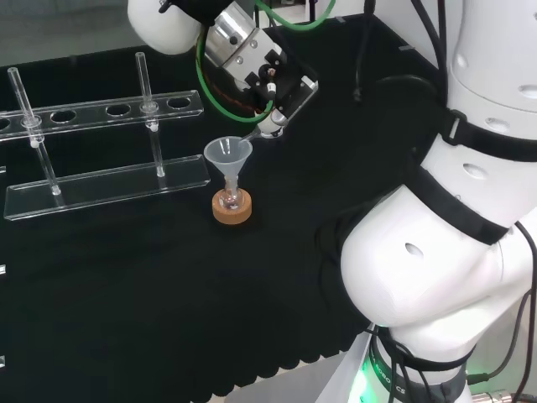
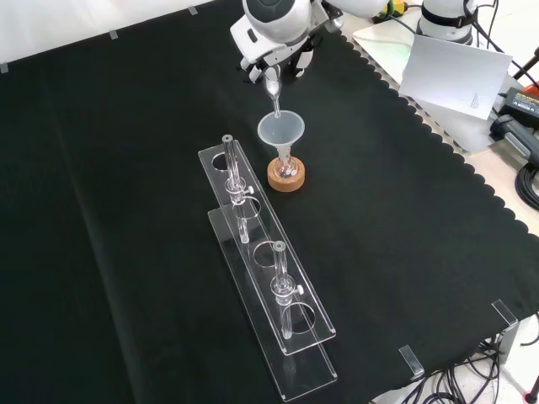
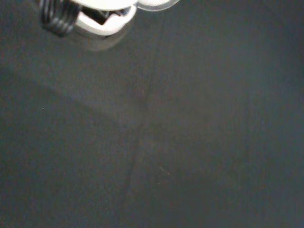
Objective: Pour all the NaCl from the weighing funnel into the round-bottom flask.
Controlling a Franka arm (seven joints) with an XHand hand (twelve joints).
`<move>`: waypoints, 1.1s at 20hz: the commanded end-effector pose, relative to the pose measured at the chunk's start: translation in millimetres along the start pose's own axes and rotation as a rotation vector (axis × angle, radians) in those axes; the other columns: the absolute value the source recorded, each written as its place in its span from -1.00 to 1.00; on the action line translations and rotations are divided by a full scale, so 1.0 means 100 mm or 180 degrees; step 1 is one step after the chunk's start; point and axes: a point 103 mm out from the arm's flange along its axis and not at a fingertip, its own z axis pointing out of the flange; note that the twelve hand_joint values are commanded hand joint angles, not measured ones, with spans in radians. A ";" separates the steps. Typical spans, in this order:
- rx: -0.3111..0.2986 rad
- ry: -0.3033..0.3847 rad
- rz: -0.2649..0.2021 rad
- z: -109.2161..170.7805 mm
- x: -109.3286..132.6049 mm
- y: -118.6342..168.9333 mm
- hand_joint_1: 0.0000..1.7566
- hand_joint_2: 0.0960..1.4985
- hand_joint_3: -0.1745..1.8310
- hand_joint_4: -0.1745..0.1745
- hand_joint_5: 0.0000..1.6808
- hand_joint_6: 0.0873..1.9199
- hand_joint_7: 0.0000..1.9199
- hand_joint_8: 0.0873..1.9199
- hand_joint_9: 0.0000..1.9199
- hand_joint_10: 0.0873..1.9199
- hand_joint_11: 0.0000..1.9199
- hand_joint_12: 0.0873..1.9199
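One robot hand tips weighing funnel, seemingly pinched, over funnel.

Weighing funnel tipped over the flask's funnel

A slim clear weighing funnel slants down at the front view's top centre, its tip at the rim of a translucent cone funnel. That cone stands upright in the neck of a small round-bottom flask, seated on a cork ring at upper centre.
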 end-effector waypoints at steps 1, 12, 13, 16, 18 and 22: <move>-0.0029 -0.0123 0.0003 -0.07 0.06 -0.01 0.28 -0.11 -0.33 1.00 0.58 -0.55 -0.04 -0.43 0.39 -1.00 0.13 -0.17; -0.0094 -0.0199 0.0011 -0.13 0.09 -0.02 0.28 -0.11 -0.33 1.00 0.58 -0.54 -0.05 -0.42 0.38 -1.00 0.12 -0.17; -0.0093 -0.0210 0.0011 -0.12 0.09 -0.01 0.28 -0.11 -0.33 1.00 0.58 -0.54 -0.05 -0.42 0.38 -1.00 0.12 -0.17; -0.0089 -0.0262 0.0023 -0.13 0.09 -0.02 0.28 -0.10 -0.33 1.00 0.58 -0.54 -0.05 -0.42 0.38 -1.00 0.12 -0.16; -0.0087 -0.0259 0.0035 -0.14 0.09 -0.02 0.28 -0.10 -0.33 1.00 0.58 -0.54 -0.05 -0.42 0.38 -1.00 0.12 -0.16; -0.0090 -0.0354 0.0066 -0.15 0.11 -0.03 0.28 -0.10 -0.33 1.00 0.58 -0.54 -0.06 -0.42 0.38 -1.00 0.11 -0.16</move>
